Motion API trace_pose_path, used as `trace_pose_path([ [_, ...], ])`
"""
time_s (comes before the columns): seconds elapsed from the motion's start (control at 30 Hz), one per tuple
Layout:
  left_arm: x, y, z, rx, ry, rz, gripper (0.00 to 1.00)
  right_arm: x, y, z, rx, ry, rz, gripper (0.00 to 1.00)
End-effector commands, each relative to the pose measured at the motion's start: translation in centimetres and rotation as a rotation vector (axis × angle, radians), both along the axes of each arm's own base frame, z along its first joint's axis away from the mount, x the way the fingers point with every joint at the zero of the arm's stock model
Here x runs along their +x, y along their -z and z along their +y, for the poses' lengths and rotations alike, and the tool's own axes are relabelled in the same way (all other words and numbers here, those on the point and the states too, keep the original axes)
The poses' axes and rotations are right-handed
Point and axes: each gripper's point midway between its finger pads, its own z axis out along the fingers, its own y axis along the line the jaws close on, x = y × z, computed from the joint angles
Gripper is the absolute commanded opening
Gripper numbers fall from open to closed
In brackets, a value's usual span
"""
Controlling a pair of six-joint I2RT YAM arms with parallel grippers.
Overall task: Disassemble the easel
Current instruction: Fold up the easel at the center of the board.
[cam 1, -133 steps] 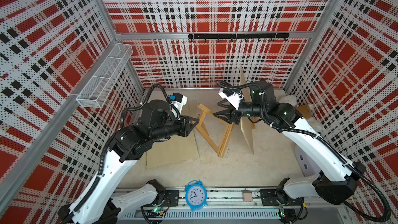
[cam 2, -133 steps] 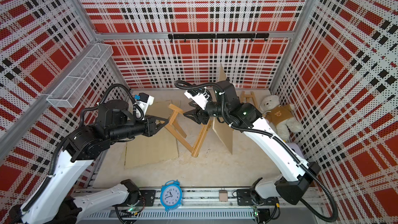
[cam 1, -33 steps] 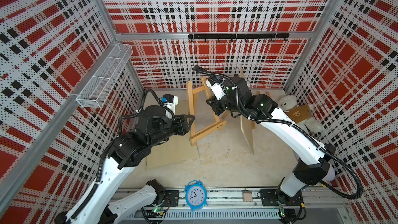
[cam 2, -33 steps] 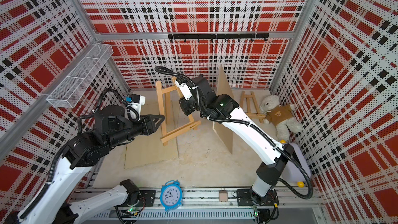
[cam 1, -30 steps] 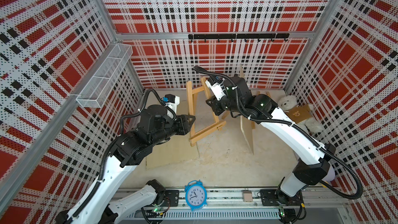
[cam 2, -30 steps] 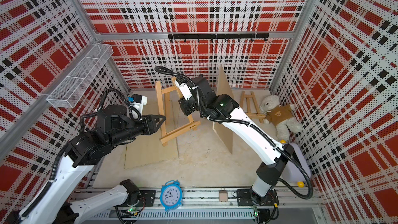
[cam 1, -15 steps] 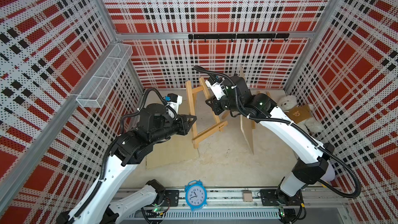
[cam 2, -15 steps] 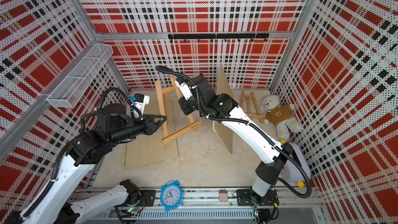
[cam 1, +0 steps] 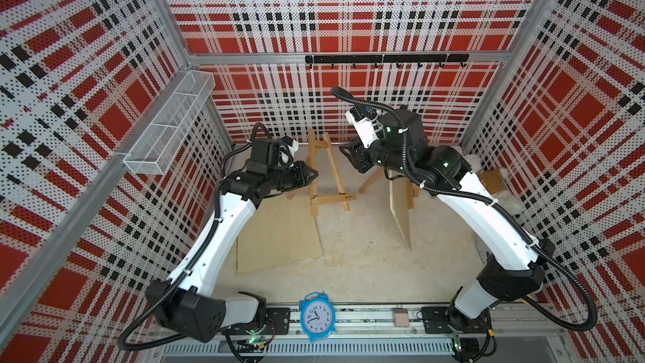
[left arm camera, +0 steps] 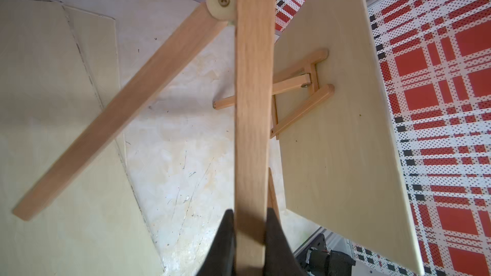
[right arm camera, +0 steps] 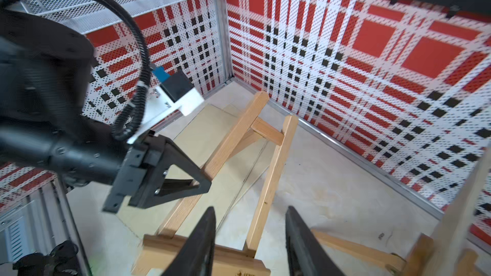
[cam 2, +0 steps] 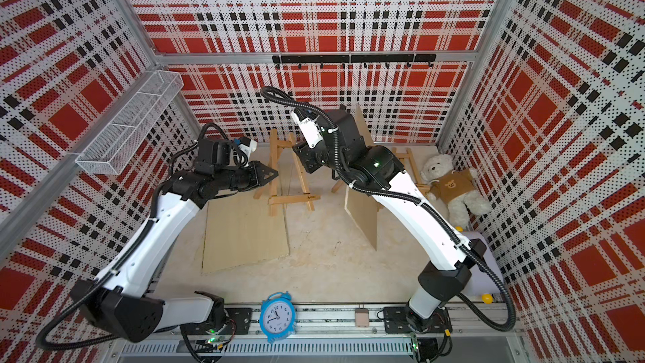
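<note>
While the left tool (cam 1: 311, 173) clamps one front upright, the small pale wooden A-frame easel (cam 1: 331, 200) is held in the air above the beige worktop (cam 1: 359, 256) near the back wall.
The right tool (right arm camera: 251, 224) hangs just above the easel's ledge, jaws apart, gripping nothing.

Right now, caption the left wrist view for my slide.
Left tool clamped on a leg of the wooden easel; second easel beyond.

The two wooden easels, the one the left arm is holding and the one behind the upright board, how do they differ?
The held easel is clamped by one upright in the left tool; nothing grips the other easel. The held easel carries nothing, while the other easel has a wooden board propped against it. Both are pale wooden A-frames.
</note>
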Motion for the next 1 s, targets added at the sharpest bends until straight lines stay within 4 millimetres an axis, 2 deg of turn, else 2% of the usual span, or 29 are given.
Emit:
trace_pose_path([
  [0.0, 1.5, -5.8, -1.6, -0.113, 0.146, -0.189, 0.0, -0.4, -4.3, -3.0, 0.024, 0.071, -0.133, 0.46],
  [0.13, 5.1, -4.3, -1.1, -0.142, 0.164, -0.154, 0.0, -0.2, -5.0, -4.5, 0.031, 0.126, -0.162, 0.46],
  [0.27, 8.8, -2.4, -0.5, -0.191, 0.187, -0.108, 0.0, 0.5, -4.8, -5.1, 0.019, 0.166, -0.171, 0.46],
  [0.43, 13.1, 0.2, -1.8, -0.349, 0.24, -0.049, 0.0, 1.7, -4.5, -5.5, 0.013, 0.218, -0.18, 0.46],
  [0.6, 16.5, 1.0, -2.8, -0.483, 0.271, -0.043, 0.0, 3.0, -4.2, -5.3, 0.008, 0.254, -0.181, 0.47],
  [0.73, 19.0, 2.6, -3.3, -0.535, 0.304, -0.002, 0.0, 4.2, -3.7, -4.6, 0.004, 0.265, -0.171, 0.47],
  [0.87, 21.6, 4.9, -2.4, -0.604, 0.299, 0.037, 0.0, 5.2, -3.2, -3.9, -0.001, 0.274, -0.154, 0.47],
  [0.97, 23.2, 5.6, -1.5, -0.7, 0.306, 0.054, 0.0, 5.8, -2.7, -3.7, -0.014, 0.286, -0.146, 0.47],
])
